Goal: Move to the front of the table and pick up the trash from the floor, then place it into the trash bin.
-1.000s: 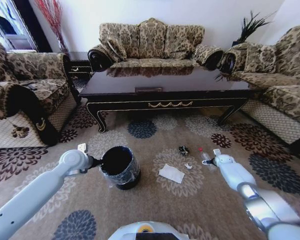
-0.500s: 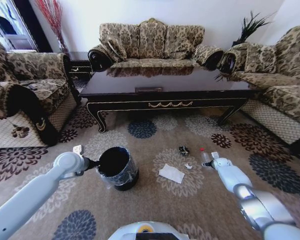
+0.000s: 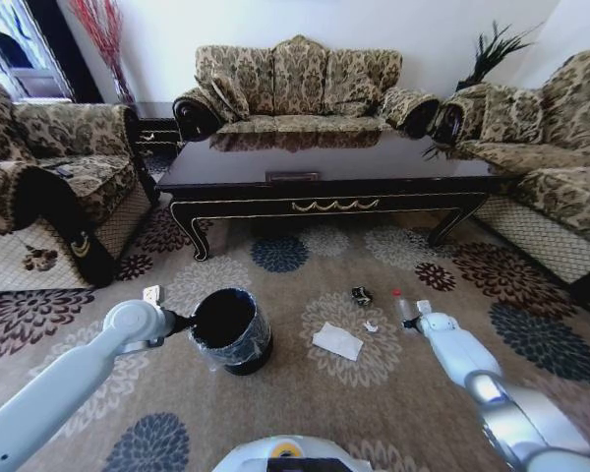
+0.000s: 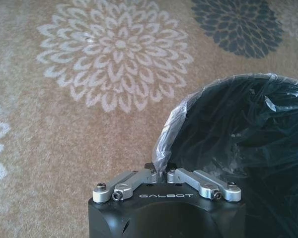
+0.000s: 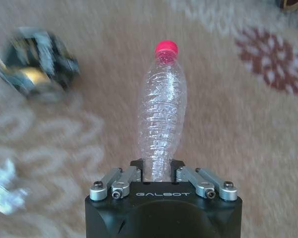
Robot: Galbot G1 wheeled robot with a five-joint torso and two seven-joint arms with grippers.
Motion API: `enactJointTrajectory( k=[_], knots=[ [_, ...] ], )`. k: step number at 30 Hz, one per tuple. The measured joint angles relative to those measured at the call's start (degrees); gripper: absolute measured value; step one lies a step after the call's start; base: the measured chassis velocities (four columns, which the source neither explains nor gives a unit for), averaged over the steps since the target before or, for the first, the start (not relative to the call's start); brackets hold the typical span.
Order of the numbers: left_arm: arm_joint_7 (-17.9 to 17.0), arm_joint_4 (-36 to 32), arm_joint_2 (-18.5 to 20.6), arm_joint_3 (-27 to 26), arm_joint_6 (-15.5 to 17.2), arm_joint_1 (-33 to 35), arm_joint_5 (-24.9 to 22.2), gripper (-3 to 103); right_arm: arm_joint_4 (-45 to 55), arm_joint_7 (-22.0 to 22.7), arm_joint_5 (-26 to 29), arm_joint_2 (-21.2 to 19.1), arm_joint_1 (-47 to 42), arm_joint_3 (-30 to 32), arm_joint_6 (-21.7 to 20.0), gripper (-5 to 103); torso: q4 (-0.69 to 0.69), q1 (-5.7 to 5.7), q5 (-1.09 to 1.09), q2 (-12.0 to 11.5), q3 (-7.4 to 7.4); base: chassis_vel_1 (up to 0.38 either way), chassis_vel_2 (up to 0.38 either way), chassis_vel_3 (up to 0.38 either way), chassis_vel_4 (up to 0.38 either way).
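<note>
Nearby, dark wrapper [image 5: 37, 64], tissue [image 3: 336, 341], bottle [image 5: 161, 109] in right pincer [image 5: 159, 173]

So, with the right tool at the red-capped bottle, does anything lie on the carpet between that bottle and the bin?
Yes. The white tissue and a tiny white scrap lie flat on the carpet between the bottle and the bin. Both are low, so a lifted bottle should pass over them. The left tool pinches the bin's liner.

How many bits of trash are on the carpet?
4: white tissue mid-carpet, tiny white scrap beside it, dark wrapper nearer the table, clear bottle at the right gripper. More may be hidden.
</note>
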Motion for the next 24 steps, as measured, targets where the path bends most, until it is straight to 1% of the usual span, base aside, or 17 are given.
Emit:
enactJointTrajectory(
  k=[2,3,5,6,7,8,9,10,11,14,15,16,18,20,21,23,24],
  knots=[
    [0.0,0.2,0.5,3.7,0.0,-3.1,0.1,4,9.2,0.0,3.9,-3.3,-3.3,-0.1,-0.3,20,0.02,0.0,0.02,0.0,0.0,0.0,0.0,0.0,0.0],
    [0.0,0.2,0.5,3.7,0.0,-3.1,0.1,4,9.2,0.0,3.9,-3.3,-3.3,-0.1,-0.3,20,0.02,0.0,0.02,0.0,0.0,0.0,0.0,0.0,0.0],
    [0.0,1.0,0.3,7.8,0.0,-7.5,0.0,4,19.3,0.1,7.0,-6.4,-7.8,2.5,-1.1,20,0.04,0.0,0.01,0.0,0.0,0.0,0.0,0.0,0.0],
    [-0.1,1.5,-0.2,9.9,0.0,-9.7,0.0,4,25.7,0.7,8.9,-8.0,-11.3,4.8,-1.9,20,-0.02,0.0,0.0,0.0,-0.01,0.0,0.0,0.0,0.0],
    [-0.1,1.5,-0.2,9.9,0.0,-9.7,0.0,4,25.7,0.7,8.9,-8.0,-11.3,4.8,-1.9,20,-0.02,0.0,0.0,0.0,-0.01,0.0,0.0,0.0,0.0],
    [-0.1,1.7,-0.4,10.9,0.0,-10.7,0.0,4,28.2,1.1,9.6,-8.6,-12.8,5.8,-2.3,20,-0.02,0.0,-0.01,0.0,-0.01,0.0,0.0,0.0,0.0],
    [-0.1,2.5,-1.1,13.4,0.0,-13.4,0.0,4,35.6,2.1,11.5,-10.3,-17.3,9.3,-3.1,20,-0.01,0.01,0.03,0.0,0.01,0.0,0.0,0.0,0.0],
    [-0.1,3.4,-1.7,15.8,0.0,-15.9,0.1,4,41.7,2.9,13.2,-11.7,-21.5,12.6,-3.8,20,0.0,0.0,0.03,0.0,-0.01,0.0,0.0,0.0,0.0],
    [-0.1,3.4,-1.7,15.8,0.0,-15.9,0.1,4,41.7,2.9,13.2,-11.7,-21.5,12.6,-3.8,20,0.0,0.0,0.03,0.0,-0.01,0.0,0.0,0.0,0.0],
    [0.2,6.8,-4.3,24.5,0.0,-25.2,-0.3,4,57.2,4.6,16.9,-14.0,-32.3,21.9,-5.2,20,-0.02,0.0,-0.03,0.0,0.0,0.0,0.0,0.0,0.0],
    [0.4,7.5,-4.9,26.4,0.0,-27.3,-0.3,4,60.4,4.9,17.5,-14.2,-34.5,23.5,-5.4,20,-0.03,0.0,0.0,0.0,0.0,0.0,0.0,0.0,0.0],
    [0.4,7.5,-4.9,26.4,0.0,-27.3,-0.3,4,60.4,4.9,17.5,-14.2,-34.5,23.5,-5.4,20,-0.03,0.0,0.0,0.0,0.0,0.0,0.0,0.0,0.0],
    [0.8,10.3,-7.7,32.2,0.0,-33.5,-0.4,4,68.4,6.4,19.9,-14.5,-39.8,27.9,-6.1,20,0.01,0.0,0.02,0.0,0.0,0.0,0.0,0.0,0.0],
    [0.8,12.9,-10.9,36.5,0.0,-37.8,-0.3,4,73.6,7.8,22.3,-14.4,-42.8,30.5,-6.6,20,0.03,0.0,0.02,0.0,0.0,0.0,0.0,0.0,0.0],
    [0.8,12.9,-10.9,36.5,0.0,-37.8,-0.3,4,73.6,7.8,22.3,-14.4,-42.8,30.5,-6.6,20,0.03,0.0,0.02,0.0,0.0,0.0,0.0,0.0,0.0],
    [0.8,15.2,-15.3,40.4,0.0,-41.4,-0.3,4,79.2,9.0,23.8,-13.8,-44.9,32.1,-6.7,20,0.0,0.0,-0.02,0.0,0.0,0.0,0.0,0.0,0.0],
    [0.9,16.2,-17.5,42.2,0.0,-43.0,-0.3,4,81.6,9.6,24.3,-13.5,-45.6,32.4,-6.8,20,-0.02,0.0,0.0,0.0,0.0,0.0,0.0,0.0,0.0]
  ],
)
